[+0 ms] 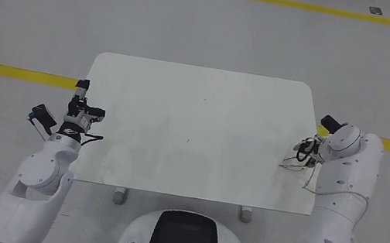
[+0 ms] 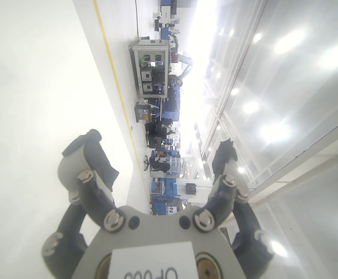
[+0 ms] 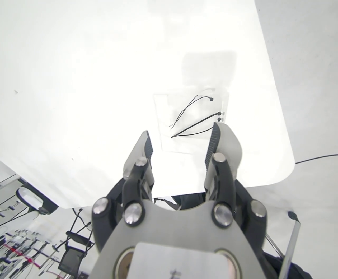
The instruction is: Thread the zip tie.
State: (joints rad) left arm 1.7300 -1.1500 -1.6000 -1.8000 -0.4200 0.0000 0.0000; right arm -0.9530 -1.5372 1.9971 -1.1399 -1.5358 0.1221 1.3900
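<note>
Right gripper [image 3: 181, 132] closest to the lens: fingers spread wide, nothing between them, hanging just above the right-hand end of the table. Left gripper [image 2: 158, 140] likewise spread and empty, off the table's left edge, aimed out at the room rather than at any work.

Then by size. White table [image 1: 193, 129], broad, with rounded corners. Clear shallow tray [image 3: 161, 111] near the right gripper, faint but for its outline. Inside it, a few thin black zip ties [image 3: 195, 125], loose and partly crossed, exact count hard to tell. Tiny square heads [image 3: 219, 113] at one end, tails converging at the other.

Judged stage: the very start, with no tie lifted and nothing threaded. Next move, by this reading: lower the right gripper into the tray and close on one tie alone, without dragging its neighbours. Thin strap on a slick surface, so a low, precise pinch. Then bring the left gripper across for the tail and line the tip up with the small slot in the head. Fine alignment, both arms needed.
</note>
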